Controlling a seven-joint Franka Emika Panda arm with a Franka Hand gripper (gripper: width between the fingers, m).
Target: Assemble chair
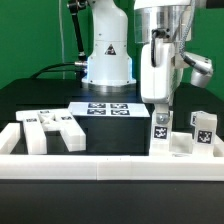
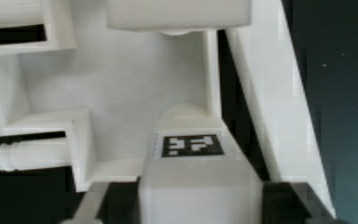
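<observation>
The hand [image 1: 159, 106] is clamping a tagged chair piece [image 1: 160, 128] just beside the marker board [image 1: 104, 109], with other pieces [image 1: 52, 131] lying loose beyond that board, but assembly is already well under way.

A robotics lab bench, by the look of it: a white arm [image 1: 107, 55] standing on a black table [image 1: 28, 97], green screen [image 1: 30, 40] behind, cables [image 1: 62, 64] trailing, and square tags on the marker board [image 1: 108, 108] and the loose white parts [image 1: 52, 128].
</observation>
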